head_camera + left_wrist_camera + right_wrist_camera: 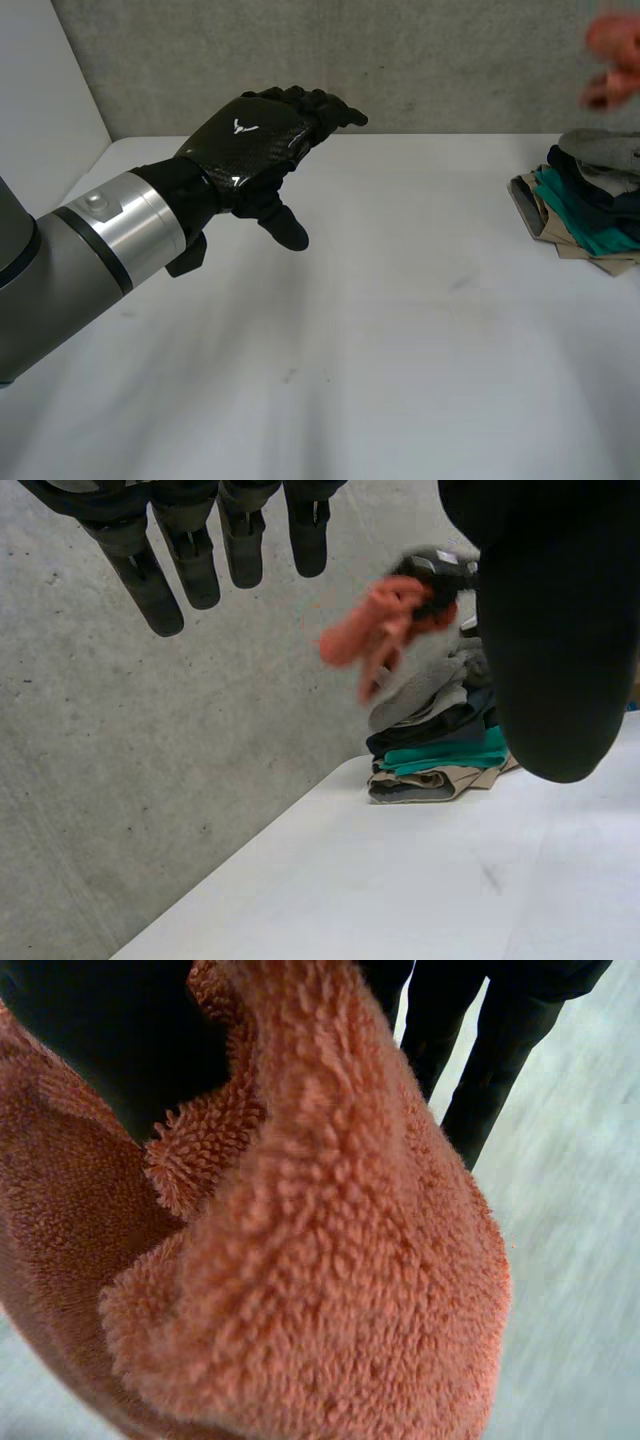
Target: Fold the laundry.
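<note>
1. Cloth: orange fleecy cloth (pixel 330 1260) hangs above clothes pile (pixel 590 215), pinched btwn thumb & fingers of right hand (pixel 500 1060).
2. Free left hand (pixel 250 140) well away from pile, fingers straight, apart, empty.
3. Carry cloth to bare table (pixel 400 330) beside pile; spread flat w/ both hands.

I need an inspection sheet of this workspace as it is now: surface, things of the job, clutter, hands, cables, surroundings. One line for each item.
surface: white table, with laundry at its right side.
job's things: pile of folded clothes on the table at its right side; orange fleecy cloth held in the air near the pile.
clutter: nothing seen.
hands: left hand open, fingers straight, raised over the table and holding nothing; right hand shut on the orange fleecy cloth, which hangs from it.
cables: nothing seen.
surroundings: grey concrete wall behind the table.
</note>
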Controlling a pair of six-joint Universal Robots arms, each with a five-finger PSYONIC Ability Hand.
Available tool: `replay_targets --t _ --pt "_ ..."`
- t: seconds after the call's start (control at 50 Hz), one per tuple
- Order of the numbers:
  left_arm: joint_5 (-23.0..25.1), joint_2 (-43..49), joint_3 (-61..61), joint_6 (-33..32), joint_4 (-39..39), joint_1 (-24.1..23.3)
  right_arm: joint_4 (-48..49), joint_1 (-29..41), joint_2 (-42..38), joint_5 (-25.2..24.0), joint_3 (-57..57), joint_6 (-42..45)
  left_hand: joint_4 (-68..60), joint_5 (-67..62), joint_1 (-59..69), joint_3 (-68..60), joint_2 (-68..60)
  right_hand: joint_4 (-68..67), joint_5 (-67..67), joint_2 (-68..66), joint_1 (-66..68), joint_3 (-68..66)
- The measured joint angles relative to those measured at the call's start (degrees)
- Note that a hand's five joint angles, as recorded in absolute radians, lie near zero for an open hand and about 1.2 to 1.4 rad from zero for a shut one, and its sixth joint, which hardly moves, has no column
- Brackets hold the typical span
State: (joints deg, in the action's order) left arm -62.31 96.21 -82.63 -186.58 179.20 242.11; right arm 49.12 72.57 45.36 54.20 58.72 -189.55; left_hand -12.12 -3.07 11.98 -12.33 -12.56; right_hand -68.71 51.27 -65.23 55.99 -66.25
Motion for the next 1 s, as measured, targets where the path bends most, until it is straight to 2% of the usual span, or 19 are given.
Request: replay_targets --t 0.06,0.16,0.3,0.4,0.42,0.46,0.48,0.54,0.56,0.7,0.78,0.84,0.9,0.92,1.0 --pt "0.0 0.05 -0.17 -0.03 0.12 0.0 0.03 -2.61 -4.65 -5.01 -0.18 -0.34 0.0 0.0 0.0 0.0 0.0 0.0 0.0 0.0 0.0 0.0" --pt "0.02 0.24 -0.72 -0.06 0.85 -0.07 1.21 -5.66 -10.47 -9.6 0.61 0.2 0.0 0.0 0.0 0.0 -0.01 0.0 0.0 0.0 0.0 0.0" --pt "-0.01 0.69 -1.44 -0.07 2.03 -0.18 2.78 -6.98 -11.83 -13.5 2.57 0.84 0.0 0.0 0.0 0.0 -0.01 -0.09 0.0 0.0 0.0 0.0" --pt "-0.01 0.84 -1.67 -0.09 2.18 -0.21 2.79 -7.01 -10.9 -14.09 3.01 0.69 0.0 0.0 0.0 0.0 0.0 0.43 -0.08 0.43 -0.2 0.46" --pt "-0.01 0.84 -1.68 -0.09 2.18 -0.21 2.53 -7.0 -10.45 -13.67 3.14 0.65 0.0 0.0 0.0 0.0 0.0 5.55 -4.5 6.32 -2.84 6.51" --pt "0.0 0.83 -1.69 -0.09 2.18 -0.2 1.86 -6.98 -9.47 -12.58 3.39 0.61 0.0 0.0 0.0 0.0 0.0 20.99 -18.67 21.5 -14.78 21.17" --pt "0.0 0.81 -1.69 -0.09 2.18 -0.19 0.79 -6.97 -8.18 -11.14 3.76 0.6 0.0 -0.01 0.0 0.0 -0.01 32.86 -28.23 33.04 -25.74 27.38" --pt "0.01 0.76 -1.69 -0.05 2.18 -0.17 -2.52 -7.17 -5.07 -7.92 4.84 0.78 0.0 -0.01 0.0 0.0 0.0 52.63 -44.23 50.23 -40.91 27.38" --pt "0.01 0.73 -1.68 -0.04 2.19 -0.16 -4.23 -7.41 -3.59 -6.66 5.34 0.97 0.0 -0.01 0.0 0.0 0.0 54.99 -46.84 52.24 -42.6 27.38" --pt "0.0 0.43 -1.66 0.06 2.2 -0.22 -16.24 -10.14 5.56 -2.16 8.58 5.2 0.0 0.0 0.0 0.0 0.0 55.95 -48.73 52.73 -42.72 27.38" --pt "0.01 0.08 -1.66 0.09 2.17 -0.26 -27.16 -12.97 12.65 1.77 11.17 14.97 0.0 0.0 0.0 0.0 0.0 55.95 -48.73 52.74 -42.72 27.38" --pt "0.0 -0.07 -1.66 0.11 2.17 -0.3 -33.11 -14.63 16.46 6.77 12.11 22.15 0.0 0.0 0.0 0.0 0.0 55.95 -48.73 52.74 -42.72 27.38" --pt "-0.01 -0.19 -1.64 0.13 2.17 -0.35 -38.6 -16.13 20.88 15.7 12.53 31.14 0.01 0.02 0.0 0.0 0.0 55.95 -48.74 52.74 -42.72 27.38" --pt "-0.03 -0.24 -1.59 0.14 2.17 -0.35 -39.36 -16.26 22.33 19.11 12.55 33.76 0.0 0.05 0.0 0.0 0.0 55.95 -48.74 52.74 -42.72 27.38" --pt "-0.18 -0.62 -1.38 0.2 2.17 -0.32 -37.19 -14.54 26.69 27.0 12.95 38.07 0.0 0.07 0.0 0.0 0.01 55.95 -48.74 52.74 -42.72 27.38"
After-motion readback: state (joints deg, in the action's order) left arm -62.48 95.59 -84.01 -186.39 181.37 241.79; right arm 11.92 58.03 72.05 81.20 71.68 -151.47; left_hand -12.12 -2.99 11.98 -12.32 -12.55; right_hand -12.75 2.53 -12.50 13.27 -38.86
